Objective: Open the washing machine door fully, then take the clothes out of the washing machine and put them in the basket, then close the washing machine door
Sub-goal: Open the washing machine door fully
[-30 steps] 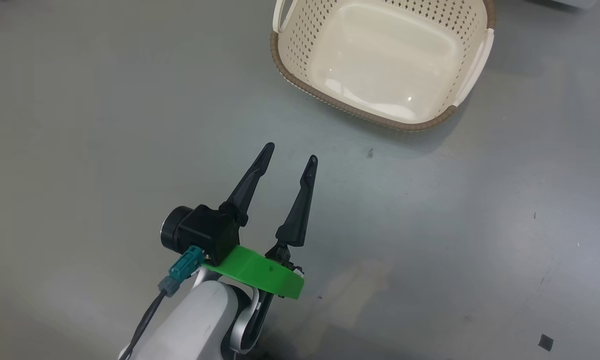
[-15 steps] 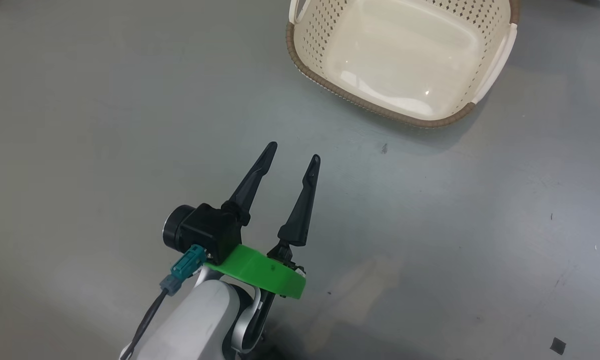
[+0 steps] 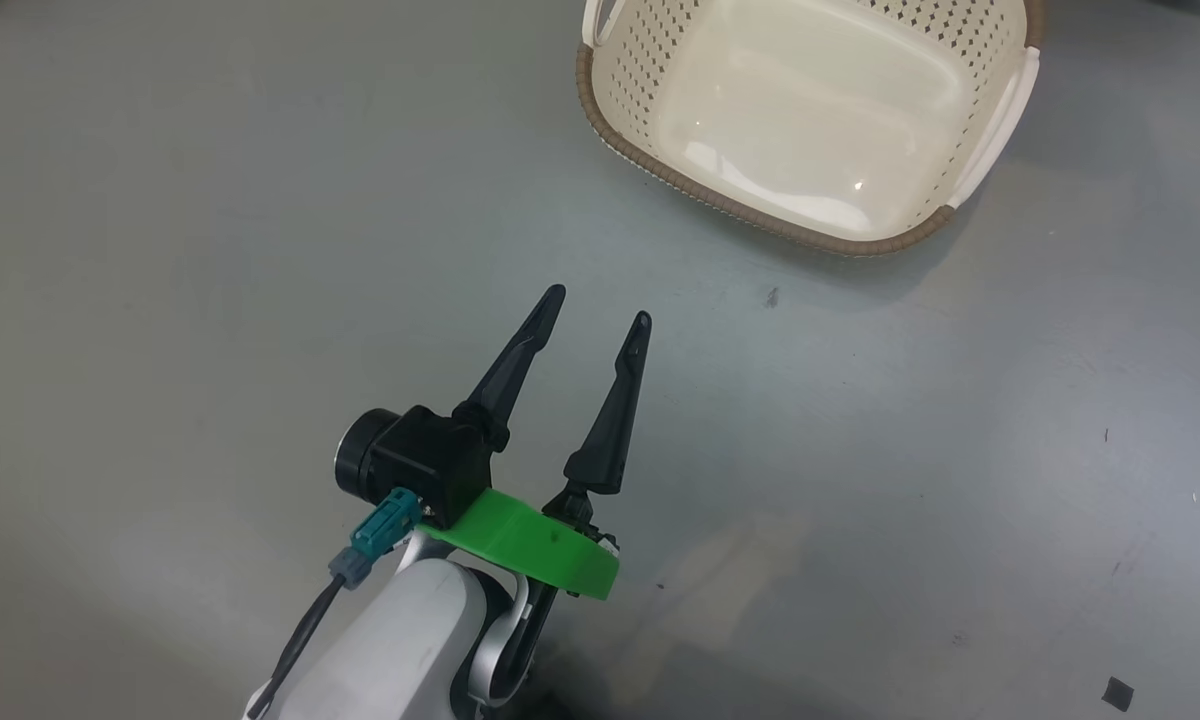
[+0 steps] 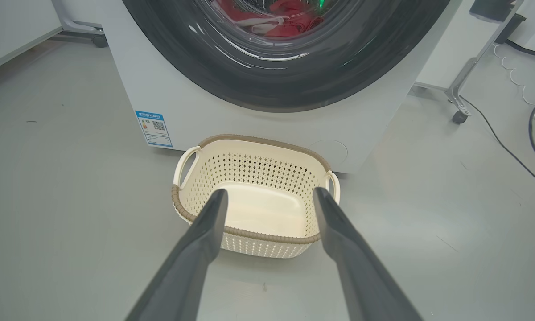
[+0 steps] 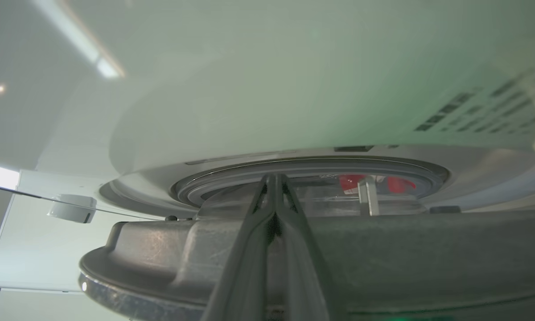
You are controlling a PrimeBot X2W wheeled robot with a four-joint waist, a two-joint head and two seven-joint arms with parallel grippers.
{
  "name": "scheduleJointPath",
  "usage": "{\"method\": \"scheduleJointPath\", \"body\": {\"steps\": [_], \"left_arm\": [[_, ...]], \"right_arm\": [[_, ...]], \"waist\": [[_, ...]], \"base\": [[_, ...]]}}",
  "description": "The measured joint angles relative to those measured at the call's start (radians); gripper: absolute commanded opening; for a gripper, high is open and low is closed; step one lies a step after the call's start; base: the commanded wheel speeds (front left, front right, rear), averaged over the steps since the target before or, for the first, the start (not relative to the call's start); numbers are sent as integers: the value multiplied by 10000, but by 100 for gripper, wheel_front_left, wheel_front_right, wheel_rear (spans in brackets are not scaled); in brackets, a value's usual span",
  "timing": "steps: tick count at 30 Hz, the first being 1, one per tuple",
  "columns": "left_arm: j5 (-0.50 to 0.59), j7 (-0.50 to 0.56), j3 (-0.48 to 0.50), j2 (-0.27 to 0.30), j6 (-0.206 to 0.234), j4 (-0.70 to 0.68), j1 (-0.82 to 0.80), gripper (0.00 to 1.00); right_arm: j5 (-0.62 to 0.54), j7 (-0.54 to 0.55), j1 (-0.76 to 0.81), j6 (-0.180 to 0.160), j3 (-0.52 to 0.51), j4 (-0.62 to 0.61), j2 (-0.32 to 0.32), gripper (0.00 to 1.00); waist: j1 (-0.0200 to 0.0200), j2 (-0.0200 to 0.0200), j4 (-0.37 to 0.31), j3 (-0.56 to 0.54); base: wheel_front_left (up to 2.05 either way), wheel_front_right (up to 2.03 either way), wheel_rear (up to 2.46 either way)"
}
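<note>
The left gripper (image 3: 600, 305) is hovering above the grey floor (image 3: 160, 250), fingers spread wide, with the cream basket (image 3: 720, 205) sitting ahead of its tips, apart from them. Beyond the basket, red clothes (image 4: 290, 18) are showing through the washing machine door (image 4: 294, 89). The right gripper (image 5: 274, 176), fingers pressed together, is lying along the door's grey edge.

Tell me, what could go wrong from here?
The right gripper is shut and seems only to rest against the washing machine door, not clamped on it, so it might slip off. The basket is small; clothes pulled out could land beside it on the floor.
</note>
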Motion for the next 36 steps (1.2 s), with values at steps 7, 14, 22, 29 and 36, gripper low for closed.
{"method": "scheduleJointPath", "body": {"steps": [7, 14, 22, 29, 36], "left_arm": [[2, 0, 29, -2, 0, 67, -5, 100], [17, 0, 134, -4, 0, 167, -15, 100], [107, 0, 224, -4, 0, 320, -15, 100], [194, 0, 247, -2, 2, 456, -14, 100], [368, 0, 303, -2, 2, 583, -2, 100]], "right_arm": [[-42, 186, -5, 0, -13, 407, -52, 0], [-58, 334, 17, 0, -94, 731, -52, 0], [31, 472, 442, 0, -169, 1045, 10, 0], [113, 625, 951, -2, -230, 1285, 221, 0], [188, 899, 1394, 0, -188, 1379, 407, 0]], "waist": [[0, 0, -60, -60], [0, 0, -119, -223], [0, 0, -237, -537], [0, 0, -366, -854], [0, 1, -469, -1188]], "base": [[0, 0, 0], [0, 0, 0], [0, 0, 0], [0, 0, 0], [0, 0, 0]]}}
